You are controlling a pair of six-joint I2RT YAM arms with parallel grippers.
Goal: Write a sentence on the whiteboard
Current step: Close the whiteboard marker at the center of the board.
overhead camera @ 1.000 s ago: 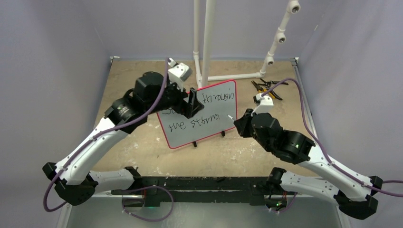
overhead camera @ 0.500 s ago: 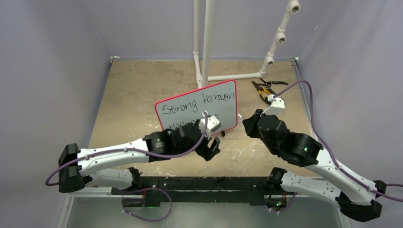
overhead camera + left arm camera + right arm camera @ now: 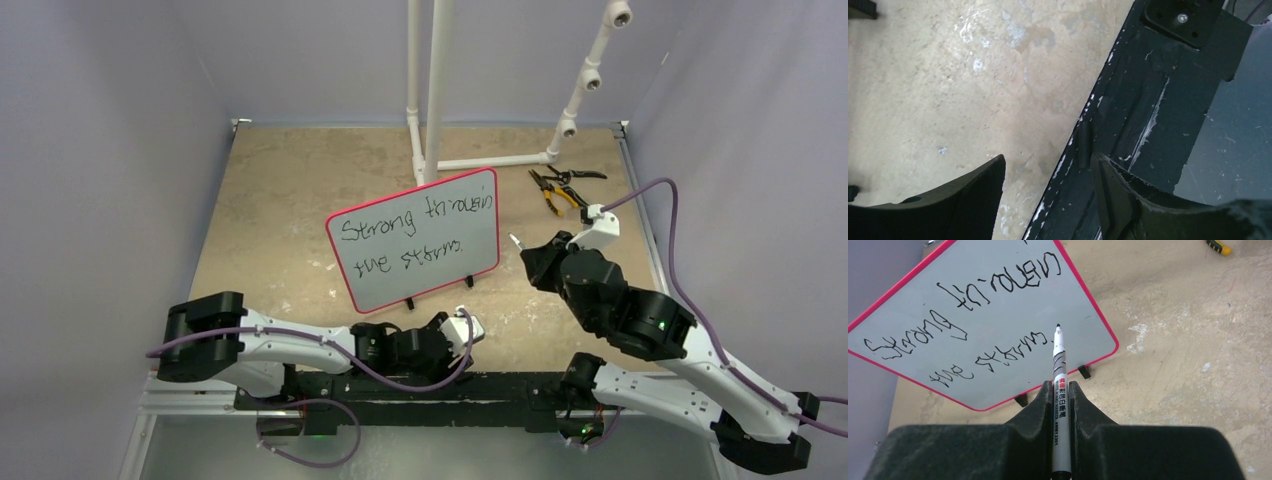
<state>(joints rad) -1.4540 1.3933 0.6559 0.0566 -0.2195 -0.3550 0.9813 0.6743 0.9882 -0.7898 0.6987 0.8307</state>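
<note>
**Top external view.** The whiteboard [image 3: 415,240] stands on its two black feet near the middle of the tabletop [image 3: 280,190], leaning back. Its left end is turned towards the near edge. The sentence [image 3: 410,232] fills the board in two black handwritten lines, "Strong through" above "the storm." The left arm lies folded low along the near edge, with the left hand [image 3: 438,330] just in front of the board's feet and clear of them. The right hand [image 3: 525,250] hangs just beside the board's right edge, apart from it. Pliers [image 3: 555,185] lie near the far right corner, and a white pipe stand [image 3: 430,90] rises at the far edge.

**Left wrist view.** The left hand's fingers [image 3: 973,200] are spread, with nothing between them. Below them the bare tabletop meets the black rail [image 3: 1143,115] of the near edge.

**Right wrist view.** The right hand's fingers [image 3: 1035,405] are pressed together, pinching a white marker [image 3: 1058,352] by its barrel. Its black tip is uncapped and points at the board just past the full stop after "storm". This view does not settle whether the tip touches the surface.
</note>
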